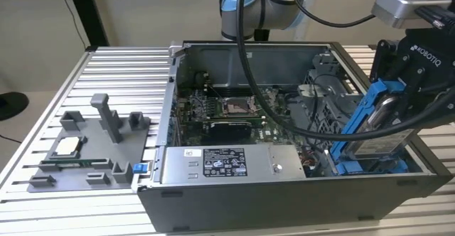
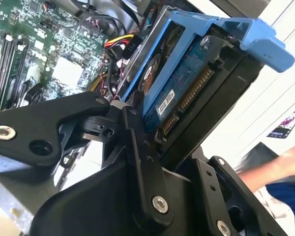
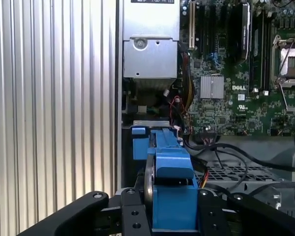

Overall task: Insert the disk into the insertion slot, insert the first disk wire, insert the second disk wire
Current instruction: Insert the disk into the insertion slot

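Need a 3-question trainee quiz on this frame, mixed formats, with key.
1. True or false: the gripper is shut on the disk.
2. Relative to the insertion slot, the disk is: A) fully seated and flat; B) held tilted just above it, not seated; C) released and lying beside it.
3. Fill in: the disk's carrier frame is coloured ____.

Key: 1 true; 2 B; 3 blue.
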{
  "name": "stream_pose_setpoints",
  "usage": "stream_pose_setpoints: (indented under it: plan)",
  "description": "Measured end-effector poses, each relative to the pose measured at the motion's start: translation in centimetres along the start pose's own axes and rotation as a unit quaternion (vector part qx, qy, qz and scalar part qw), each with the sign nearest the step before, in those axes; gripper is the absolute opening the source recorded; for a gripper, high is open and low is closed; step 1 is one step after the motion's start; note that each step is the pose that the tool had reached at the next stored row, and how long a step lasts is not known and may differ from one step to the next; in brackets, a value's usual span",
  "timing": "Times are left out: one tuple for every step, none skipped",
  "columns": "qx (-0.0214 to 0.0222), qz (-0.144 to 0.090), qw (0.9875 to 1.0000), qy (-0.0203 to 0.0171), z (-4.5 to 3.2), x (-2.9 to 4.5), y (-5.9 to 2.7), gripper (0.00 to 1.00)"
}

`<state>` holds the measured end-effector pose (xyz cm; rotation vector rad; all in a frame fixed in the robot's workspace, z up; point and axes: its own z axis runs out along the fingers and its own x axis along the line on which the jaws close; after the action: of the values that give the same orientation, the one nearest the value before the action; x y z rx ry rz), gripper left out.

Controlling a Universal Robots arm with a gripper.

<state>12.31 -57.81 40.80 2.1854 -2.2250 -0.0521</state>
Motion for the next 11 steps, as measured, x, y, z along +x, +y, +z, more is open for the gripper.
stream_pose_setpoints:
  plan:
    - [-0.0001,0.000,1.0000,0.0000,0.18,0.02,0.00,0.00]
    - [-0.0001,0.000,1.0000,-0.0001,0.36,0.03,-0.01,0.00]
    - [-0.0003,0.000,1.0000,0.0000,0.54,0.05,-0.02,0.00]
    - [-0.0003,0.000,1.0000,0.0000,0.72,0.06,-0.03,0.00]
    - [-0.0004,0.000,1.0000,-0.0001,0.91,0.07,-0.04,0.00]
    - [-0.0004,0.000,1.0000,-0.0001,1.08,0.08,-0.04,0.00]
    - [-0.0005,0.000,1.0000,-0.0001,1.27,0.08,-0.05,0.00]
    - [-0.0006,0.000,1.0000,-0.0002,1.45,0.09,-0.06,0.00]
    - [-0.0006,0.000,1.0000,-0.0003,1.52,0.09,-0.06,0.00]
    - [-0.0007,0.000,1.0000,-0.0003,1.51,0.09,-0.06,0.00]
    - [-0.0006,0.000,1.0000,-0.0003,1.51,0.09,-0.06,0.00]
